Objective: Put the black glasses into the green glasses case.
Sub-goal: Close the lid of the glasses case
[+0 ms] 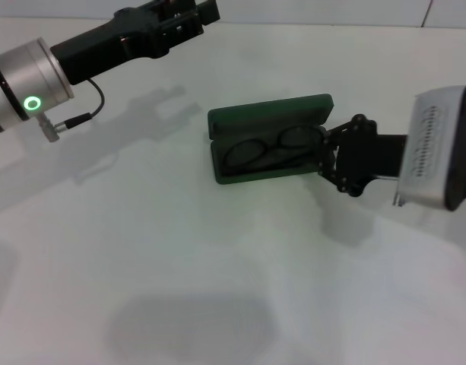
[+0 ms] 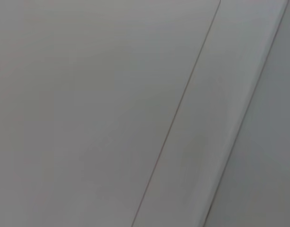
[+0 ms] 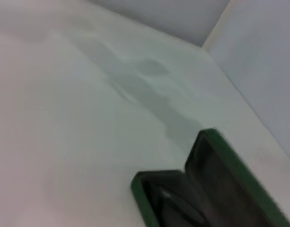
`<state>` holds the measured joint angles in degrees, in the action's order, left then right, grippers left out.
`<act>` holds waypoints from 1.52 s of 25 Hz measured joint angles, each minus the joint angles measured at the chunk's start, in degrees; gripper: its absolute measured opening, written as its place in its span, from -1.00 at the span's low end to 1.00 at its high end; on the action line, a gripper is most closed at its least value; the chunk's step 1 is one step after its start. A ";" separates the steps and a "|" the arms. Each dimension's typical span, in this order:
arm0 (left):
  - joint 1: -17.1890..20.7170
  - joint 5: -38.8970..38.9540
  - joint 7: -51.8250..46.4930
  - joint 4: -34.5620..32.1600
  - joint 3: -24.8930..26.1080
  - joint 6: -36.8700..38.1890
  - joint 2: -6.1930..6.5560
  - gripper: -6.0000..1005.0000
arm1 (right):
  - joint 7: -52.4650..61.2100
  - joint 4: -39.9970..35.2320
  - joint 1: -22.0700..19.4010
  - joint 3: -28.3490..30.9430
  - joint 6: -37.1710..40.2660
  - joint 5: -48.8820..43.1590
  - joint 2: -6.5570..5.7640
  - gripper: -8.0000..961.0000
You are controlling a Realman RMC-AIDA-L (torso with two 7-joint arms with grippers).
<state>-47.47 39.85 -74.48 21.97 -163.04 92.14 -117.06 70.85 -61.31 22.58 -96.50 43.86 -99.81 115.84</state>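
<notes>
The green glasses case (image 1: pixel 267 115) lies open in the middle of the table, its lid raised on the far side. The black glasses (image 1: pixel 272 149) lie inside its tray, folded, lenses toward my left. My right gripper (image 1: pixel 324 154) is at the case's right end, at tray height, with its fingers closed on something. The right wrist view shows the case's left end (image 3: pixel 144 195) and the dark lining of the lid (image 3: pixel 215 172). My left gripper (image 1: pixel 193 17) is raised at the far left, away from the case. The left wrist view shows none of these things.
The white table (image 1: pixel 141 251) stretches around the case in all directions. A cable and plug (image 1: pixel 73 120) hang under my left arm. The table's far edge (image 3: pixel 215 33) meets a pale wall.
</notes>
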 joint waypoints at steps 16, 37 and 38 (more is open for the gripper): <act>-17.07 -25.26 -10.57 -1.82 0.00 -30.72 -2.53 0.27 | -4.39 23.80 1.93 42.89 28.66 13.74 -0.28 -0.42; -16.57 -39.44 -9.37 -11.98 0.00 -35.05 -2.68 0.27 | -4.53 25.09 1.37 42.43 26.23 13.26 -0.45 0.29; -16.05 -39.41 -7.67 -12.58 0.00 -34.76 -2.69 0.27 | -4.55 25.10 1.45 42.37 25.74 13.17 -0.45 0.29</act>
<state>-63.52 0.44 -82.16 9.39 -163.04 57.37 -119.74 66.30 -36.21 24.02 -54.13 69.60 -86.64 115.39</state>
